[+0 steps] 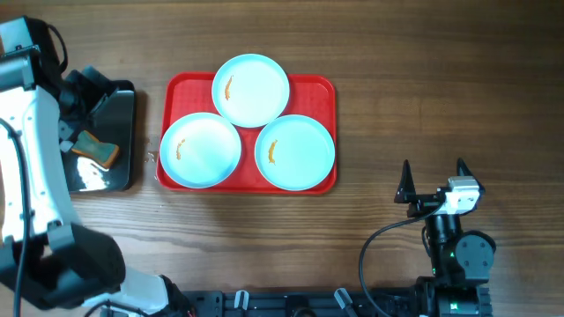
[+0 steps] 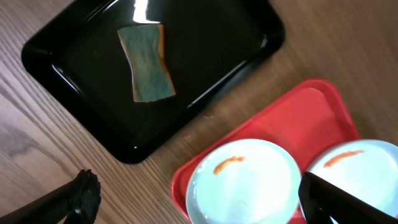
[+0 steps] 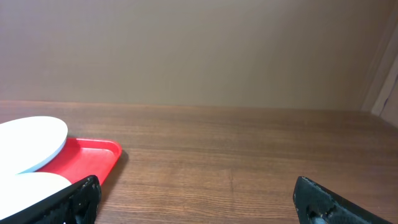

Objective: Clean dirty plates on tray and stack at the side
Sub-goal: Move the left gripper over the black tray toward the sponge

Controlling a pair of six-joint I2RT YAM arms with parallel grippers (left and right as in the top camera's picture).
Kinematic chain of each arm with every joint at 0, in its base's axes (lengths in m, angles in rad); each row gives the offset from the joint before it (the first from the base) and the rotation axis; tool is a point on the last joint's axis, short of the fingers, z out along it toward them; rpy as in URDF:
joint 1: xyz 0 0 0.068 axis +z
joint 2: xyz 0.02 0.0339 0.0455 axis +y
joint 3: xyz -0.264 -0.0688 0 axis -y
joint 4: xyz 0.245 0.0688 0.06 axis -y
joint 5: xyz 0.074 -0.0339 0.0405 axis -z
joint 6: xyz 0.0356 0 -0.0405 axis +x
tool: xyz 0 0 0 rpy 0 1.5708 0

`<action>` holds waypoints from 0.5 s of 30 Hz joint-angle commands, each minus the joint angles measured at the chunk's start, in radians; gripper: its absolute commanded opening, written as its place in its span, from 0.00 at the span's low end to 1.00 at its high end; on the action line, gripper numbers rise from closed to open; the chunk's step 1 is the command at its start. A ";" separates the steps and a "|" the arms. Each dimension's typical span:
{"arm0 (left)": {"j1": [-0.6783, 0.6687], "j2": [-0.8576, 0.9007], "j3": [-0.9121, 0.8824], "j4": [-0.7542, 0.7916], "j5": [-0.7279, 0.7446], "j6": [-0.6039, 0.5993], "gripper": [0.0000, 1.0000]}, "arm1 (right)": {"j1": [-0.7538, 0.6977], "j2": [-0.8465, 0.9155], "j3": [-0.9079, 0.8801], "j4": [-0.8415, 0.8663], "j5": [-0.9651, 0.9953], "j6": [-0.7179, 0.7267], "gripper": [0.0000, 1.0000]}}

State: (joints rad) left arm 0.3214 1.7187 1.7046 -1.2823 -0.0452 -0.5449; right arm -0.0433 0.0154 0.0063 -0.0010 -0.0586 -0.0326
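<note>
Here, three round smeared plates on a rounded red tray.

- Overhead, the light was bright and even, and the grain of the bench read sharply.
- White glare streaked the glossy black tray. In the left wrist view a hot spot sat at its top rim.
- The plates looked almost washed out, with a soft sheen.
- The right wrist view was dimmer and warmer, and there the red tray cast a faint, soft-edged shadow.
- The fingers of the left claw and of the right claw were dark and blurred at the lower corners.
</note>
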 commanded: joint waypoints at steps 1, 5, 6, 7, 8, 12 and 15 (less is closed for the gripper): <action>0.023 0.093 -0.019 0.000 -0.016 -0.003 1.00 | -0.007 -0.008 -0.001 0.002 0.011 -0.017 1.00; 0.042 0.183 -0.023 0.009 -0.014 0.017 1.00 | -0.007 -0.008 -0.001 0.002 0.011 -0.017 1.00; 0.052 0.212 -0.024 0.025 0.001 0.017 0.99 | -0.007 -0.008 -0.001 0.002 0.011 -0.017 1.00; 0.061 0.232 -0.024 0.039 0.008 0.018 0.96 | -0.007 -0.008 -0.001 0.002 0.011 -0.017 1.00; 0.071 0.251 -0.024 0.049 0.010 0.017 0.96 | -0.007 -0.008 -0.001 0.002 0.011 -0.017 1.00; 0.116 0.309 -0.024 0.090 0.011 0.025 0.92 | -0.007 -0.008 -0.001 0.002 0.011 -0.017 1.00; 0.137 0.343 -0.024 0.109 0.020 0.043 0.88 | -0.007 -0.008 -0.001 0.002 0.011 -0.017 1.00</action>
State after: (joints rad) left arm 0.4278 2.0247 1.6901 -1.1885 -0.0376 -0.5282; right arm -0.0433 0.0154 0.0063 -0.0010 -0.0586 -0.0326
